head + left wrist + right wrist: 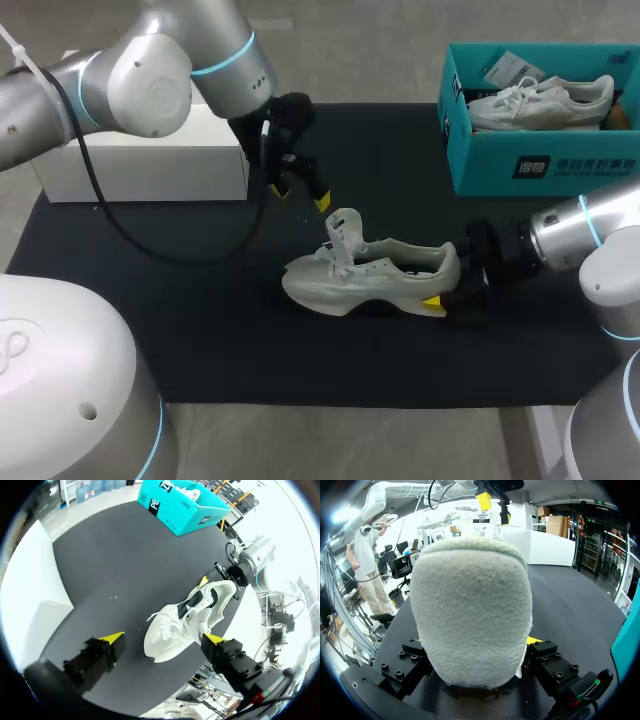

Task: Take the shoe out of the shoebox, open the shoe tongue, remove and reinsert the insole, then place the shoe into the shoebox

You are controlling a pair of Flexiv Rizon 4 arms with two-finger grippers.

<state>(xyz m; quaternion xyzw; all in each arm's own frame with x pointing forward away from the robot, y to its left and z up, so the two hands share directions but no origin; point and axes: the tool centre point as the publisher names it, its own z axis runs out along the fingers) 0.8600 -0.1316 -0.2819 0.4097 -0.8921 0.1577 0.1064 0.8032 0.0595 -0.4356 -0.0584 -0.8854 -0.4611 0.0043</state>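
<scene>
The shoe (370,275) lies out of its box on the black mat (200,330), just below the middle of the head view, sole down, toe to the left and heel to the right. My right jaws are closed on the heel from both sides. In the right wrist view the padded heel fills the space between them, and my right arm (570,235) comes in low from the right edge.

The tongue (345,230) stands up among loose laces. My left jaws hang spread wide just above and to the left of it, touching nothing, and my left arm (170,70) reaches in from the upper left.

Taking the shoe out looks done, and the tongue seems at least partly lifted. I see no loose insole on the desk, so I judge that pulling it out, refitting it and boxing the shoe are all left.

The teal shoebox (520,170) sits at the upper right, well apart, with another shoe (545,100) inside. A white box (150,165) stands at the upper left.
</scene>
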